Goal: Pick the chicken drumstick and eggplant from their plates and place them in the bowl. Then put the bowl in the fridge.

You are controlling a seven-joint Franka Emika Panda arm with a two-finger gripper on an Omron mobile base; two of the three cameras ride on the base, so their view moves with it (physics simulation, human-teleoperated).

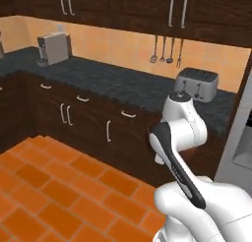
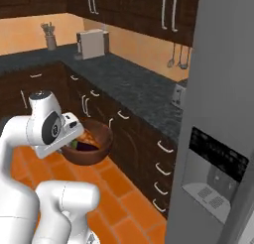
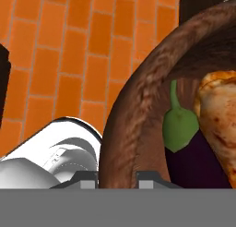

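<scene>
Both foods sit in the bowl: eggplant beside chicken drumstick, touching. My gripper is clamped on the bowl's rim, one finger each side, holding it above the orange floor. The fridge stands just right, door closed.

drumstick cut by frame edge

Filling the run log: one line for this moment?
phase: carrying to fridge | gripper: shut on bowl rim | bowl holds: eggplant, chicken drumstick | fridge door: shut
</scene>
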